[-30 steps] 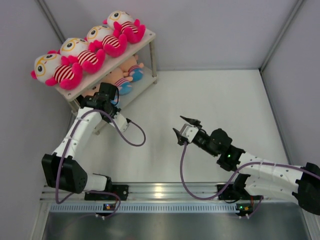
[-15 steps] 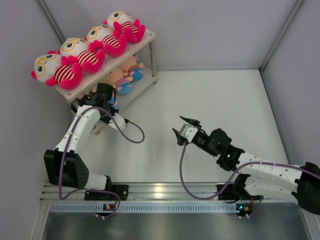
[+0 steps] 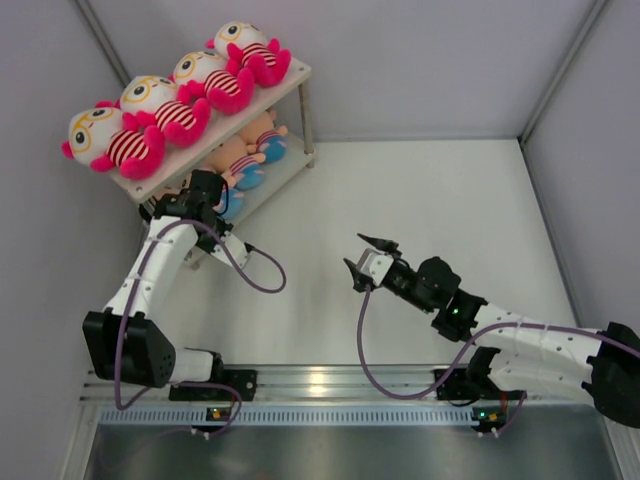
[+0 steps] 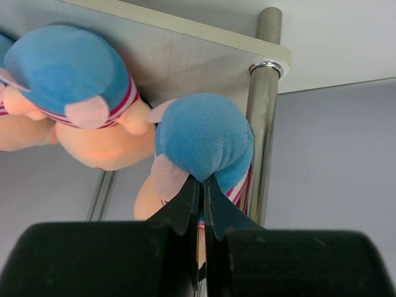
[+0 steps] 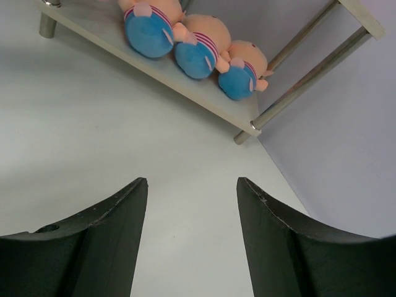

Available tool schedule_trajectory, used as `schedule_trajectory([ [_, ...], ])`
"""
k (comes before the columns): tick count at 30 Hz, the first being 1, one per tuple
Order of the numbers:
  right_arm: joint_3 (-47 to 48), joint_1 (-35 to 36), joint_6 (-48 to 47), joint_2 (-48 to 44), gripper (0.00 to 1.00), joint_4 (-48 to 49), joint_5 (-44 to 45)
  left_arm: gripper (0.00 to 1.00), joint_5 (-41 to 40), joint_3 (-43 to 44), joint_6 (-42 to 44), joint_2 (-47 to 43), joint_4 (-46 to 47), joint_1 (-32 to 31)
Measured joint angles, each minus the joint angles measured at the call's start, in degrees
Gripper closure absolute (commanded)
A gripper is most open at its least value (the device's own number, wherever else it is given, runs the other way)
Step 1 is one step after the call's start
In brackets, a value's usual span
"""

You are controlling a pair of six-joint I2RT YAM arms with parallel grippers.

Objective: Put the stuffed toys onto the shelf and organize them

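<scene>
The left gripper (image 4: 202,180), jaws clenched together, is gripping the blue pants of a peach-faced toy (image 4: 204,136) lying on the shelf (image 4: 185,59), lower board, far left. The right gripper (image 3: 356,252) is hovering released above the table (image 3: 430,190).

Shelf (image 3: 297,72) sits at 10 o'clock on the bench (image 3: 430,190), along the left wall. Top board carries four stuffed toys (image 3: 185,115) in a row. The lower toys (image 3: 250,150) lie side by side beneath them. Left end effector (image 3: 205,195) is at the shelf's near end, tips gripping the end toy (image 4: 204,133) beside the post (image 4: 263,111). Right end effector (image 3: 355,250) is mid-bench, at 4 o'clock from the shelf, well apart.
</scene>
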Motion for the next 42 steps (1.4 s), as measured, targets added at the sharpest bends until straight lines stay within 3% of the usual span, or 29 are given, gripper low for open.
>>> schedule_trajectory([
  [12, 0.00, 0.00, 0.42, -0.15, 0.39, -0.13, -0.09, 1.00, 5.20, 0.85, 0.24, 7.82, -0.13, 0.72],
  [28, 0.00, 0.00, 0.39, -0.24, 0.39, -0.17, 0.11, 1.00, 15.98, 0.83, 0.26, 8.24, 6.54, 7.78],
  [30, 0.00, 0.00, 0.39, -0.24, 0.39, -0.20, 0.13, 0.81, 17.00, 0.83, 0.31, 8.24, 6.75, 8.94],
  [31, 0.00, 0.00, 0.39, -0.24, 0.39, -0.22, 0.15, 0.58, 17.25, 0.79, 0.46, 8.22, 6.91, 9.55],
  [32, 0.00, 0.00, 0.42, -0.24, 0.39, -0.22, 0.20, 0.52, 17.29, 0.59, 0.87, 8.11, 7.10, 10.03],
  [36, 0.00, 0.00, 0.42, -0.24, 0.39, -0.24, 0.24, 0.39, 17.18, -1.95, 0.70, 7.04, 7.72, 11.17],
  [42, 0.00, 0.00, 0.44, -0.24, 0.39, -0.33, 0.24, 0.37, 18.47, -4.61, 0.66, 5.09, 7.39, 11.13],
])
